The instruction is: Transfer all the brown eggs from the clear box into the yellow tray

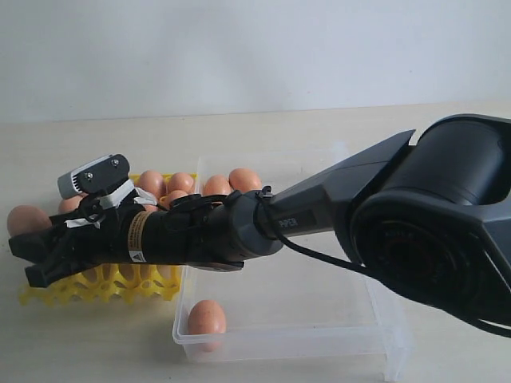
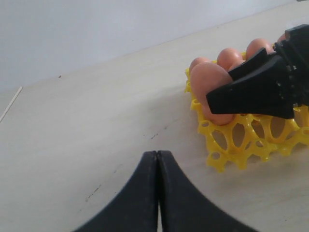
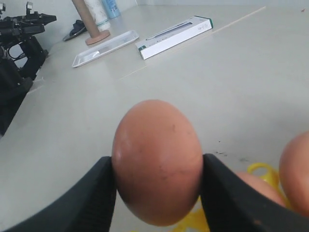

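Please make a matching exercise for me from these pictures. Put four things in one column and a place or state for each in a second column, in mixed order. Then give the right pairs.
Things
1. right gripper
2. left gripper
3. front egg
4. yellow tray

Place or state
a. lies in the clear box, in a near corner
b. fingers pressed together, holding nothing
c. stands beside the clear box, with eggs in it
d. shut on a brown egg

Pairs: 1-d, 2-b, 3-a, 4-c
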Motion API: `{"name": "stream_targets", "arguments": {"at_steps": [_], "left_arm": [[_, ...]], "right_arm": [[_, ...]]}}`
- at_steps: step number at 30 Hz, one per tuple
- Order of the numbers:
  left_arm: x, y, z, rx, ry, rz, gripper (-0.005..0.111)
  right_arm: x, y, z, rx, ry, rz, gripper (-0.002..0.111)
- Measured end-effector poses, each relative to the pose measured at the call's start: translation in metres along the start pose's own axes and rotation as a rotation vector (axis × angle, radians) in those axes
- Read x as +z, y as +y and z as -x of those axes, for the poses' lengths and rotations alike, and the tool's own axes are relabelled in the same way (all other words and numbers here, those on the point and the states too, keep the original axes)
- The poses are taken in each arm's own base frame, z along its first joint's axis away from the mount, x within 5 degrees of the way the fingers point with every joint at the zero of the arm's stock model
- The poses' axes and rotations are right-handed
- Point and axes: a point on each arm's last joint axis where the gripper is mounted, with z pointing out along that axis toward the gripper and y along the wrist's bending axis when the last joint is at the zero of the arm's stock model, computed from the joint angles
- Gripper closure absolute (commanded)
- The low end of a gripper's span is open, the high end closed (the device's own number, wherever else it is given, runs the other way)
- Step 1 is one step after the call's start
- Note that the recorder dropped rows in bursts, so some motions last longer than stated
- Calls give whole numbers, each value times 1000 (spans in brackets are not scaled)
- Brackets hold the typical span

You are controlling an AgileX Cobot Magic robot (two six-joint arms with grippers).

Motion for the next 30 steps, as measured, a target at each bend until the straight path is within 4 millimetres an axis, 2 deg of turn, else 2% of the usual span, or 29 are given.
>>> {"name": "stream_targets", "arguments": {"at_steps": [7,14,22,30], "left_arm": [[0,0,0,0,0,0,107],[0,0,0,0,0,0,107],[0,0,0,0,0,0,107],[0,0,0,0,0,0,107]], "right_arm": [[-1,2,6,86,-13,7,108],[-3,8,22,86,-40,15,108],[-2,6,27,196,-111,-37,108],[7,21,24,304,-148,-75,108]]}}
